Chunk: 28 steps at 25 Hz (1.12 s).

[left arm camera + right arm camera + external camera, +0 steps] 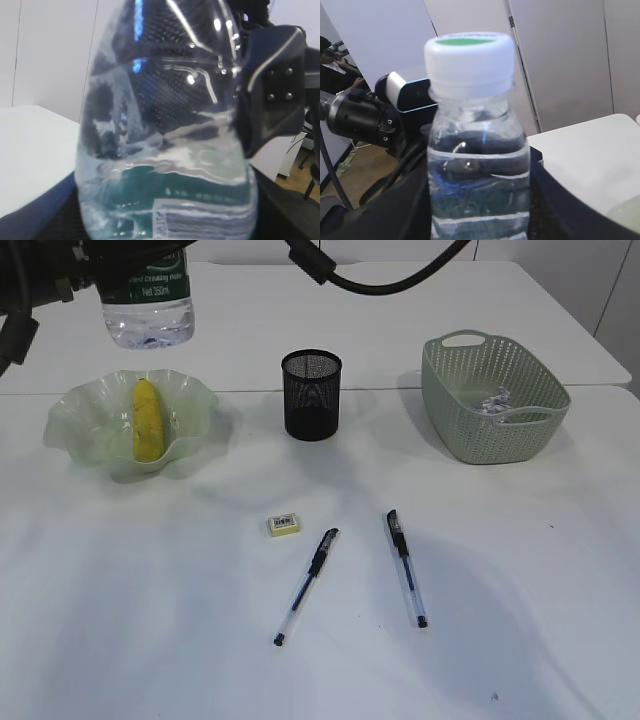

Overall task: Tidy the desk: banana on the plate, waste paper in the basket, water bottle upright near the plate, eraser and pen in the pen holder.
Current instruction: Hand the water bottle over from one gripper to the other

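Note:
The water bottle [147,300] hangs upright in the air above the plate [70,422], its top cut off by the frame. In the left wrist view the water bottle [165,150] is close before my left gripper [166,222], whose fingers are still wide open. My right gripper [479,212] is shut on the water bottle [475,150] below its white cap. The banana [147,420] lies on the plate. The waste paper [495,400] sits in the basket [470,435]. The eraser [283,525] and two pens [308,585] [405,568] lie on the desk [150,630] in front of the pen holder [311,395].
The pen holder stands between plate and basket at mid-table. A black cable [380,280] of the right arm arcs across the top of the exterior view. A seam crosses the desk behind the plate.

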Available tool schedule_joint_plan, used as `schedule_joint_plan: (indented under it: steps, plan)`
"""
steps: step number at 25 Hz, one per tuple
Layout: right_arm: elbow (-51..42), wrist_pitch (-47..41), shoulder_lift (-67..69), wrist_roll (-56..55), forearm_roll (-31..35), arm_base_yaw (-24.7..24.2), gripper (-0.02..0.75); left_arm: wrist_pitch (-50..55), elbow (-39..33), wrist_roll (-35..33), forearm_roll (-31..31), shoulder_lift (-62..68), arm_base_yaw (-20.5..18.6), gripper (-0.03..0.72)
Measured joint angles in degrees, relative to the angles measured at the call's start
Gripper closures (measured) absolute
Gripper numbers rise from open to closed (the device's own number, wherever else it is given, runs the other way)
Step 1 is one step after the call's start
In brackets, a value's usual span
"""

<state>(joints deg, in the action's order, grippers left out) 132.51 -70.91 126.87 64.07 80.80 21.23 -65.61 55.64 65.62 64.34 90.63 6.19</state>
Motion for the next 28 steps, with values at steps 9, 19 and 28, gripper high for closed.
schedule_joint_plan:
  steps: [9,19,28]
  plan:
    - [0.00,0.00,0.00,0.00,0.00,0.00,0.394,-0.40,0.00,0.16,0.00,0.00,0.00,0.226]
    - [0.00,0.21,0.00,0.13,0.00,0.00,0.394,-0.40,0.00,0.26,0.00,0.00,0.00,0.261]
    - [0.00,0.21,0.00,0.13,0.00,0.00,0.394,-0.40,0.00,0.26,0.00,0.00,0.00,0.267]
